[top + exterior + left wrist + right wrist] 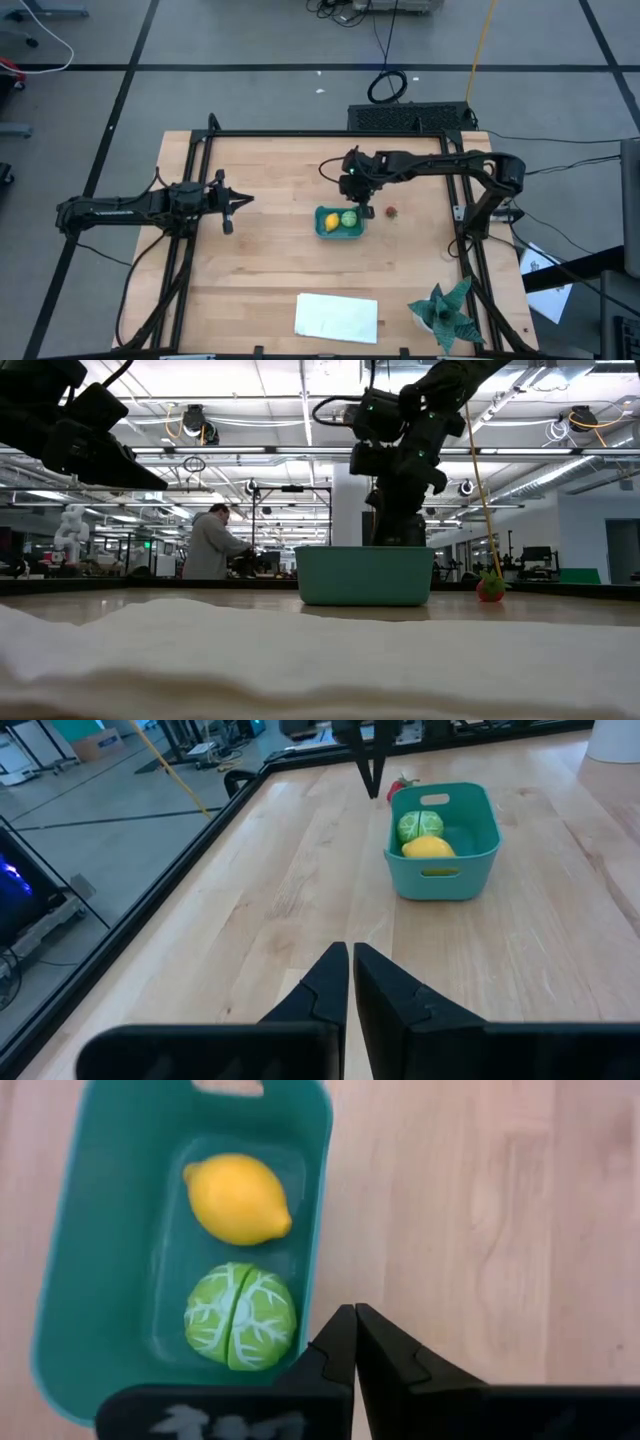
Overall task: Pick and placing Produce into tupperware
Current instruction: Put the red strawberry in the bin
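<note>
The teal tupperware (340, 222) stands on the wooden table near its middle. In it lie a yellow lemon (238, 1198) and a light green ball (240, 1315), side by side. A small dark red piece (391, 211) rests on the table to the tub's right. My right gripper (355, 1320) is shut and holds nothing. It hangs above the table just outside the tub's back wall. My left gripper (350, 960) is shut and hovers over the table's left part, pointing toward the tub.
A flat white rectangle (337, 316) lies near the front edge. A spiky teal-green plant (447, 310) stands at the front right corner. Black frame rails run along the table's edges. A person (210, 545) stands in the room beyond the table.
</note>
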